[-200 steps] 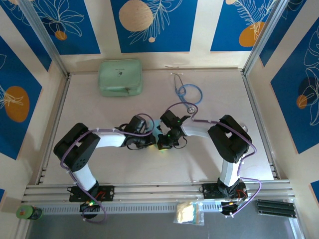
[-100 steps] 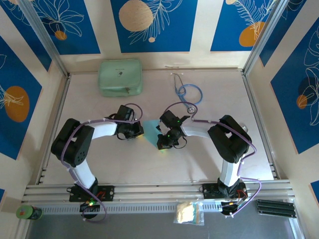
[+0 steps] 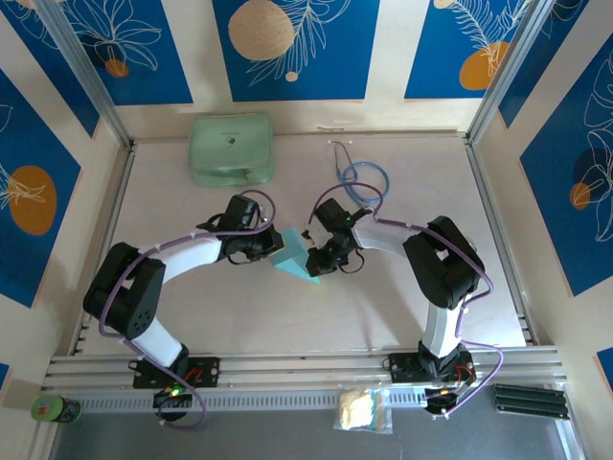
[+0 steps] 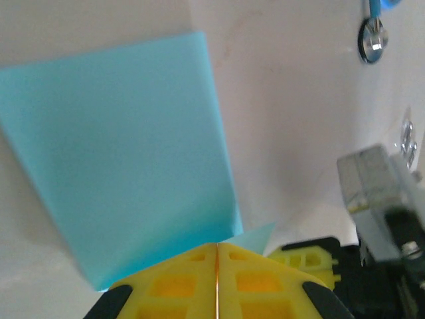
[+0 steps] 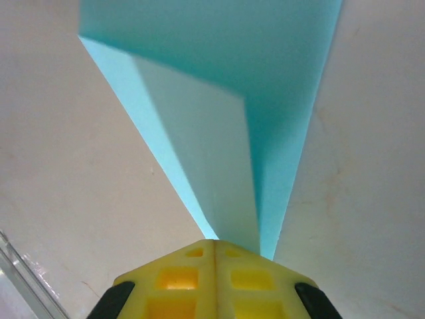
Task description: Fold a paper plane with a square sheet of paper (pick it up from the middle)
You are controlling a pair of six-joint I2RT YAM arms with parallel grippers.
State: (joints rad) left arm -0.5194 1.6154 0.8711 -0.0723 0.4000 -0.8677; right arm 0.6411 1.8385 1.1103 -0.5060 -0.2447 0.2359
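Found mid-tabletop (image 3: 192, 307): the square sheet of paper (image 3: 290, 257), well short of the mint-green case (image 3: 230, 149) and the stethoscope (image 3: 362, 180). Not held on one side by the left tool (image 4: 217, 266), pressed together above an edge, but pinched on the other by the right tool (image 5: 216, 256), likewise pressed together, over a narrowing folded end. Doubled over along one crease, seen from the right wrist as a paler flap lying on a darker layer. Cannot tell whether lifted clear of the surface or resting on it.

Likely to handle as very light, thin and limp. Would sag between grips, crease for good if crushed, and tear if pulled apart. Best taken at edges or corners close to the crease, moving both grips together and leaving a little slack.
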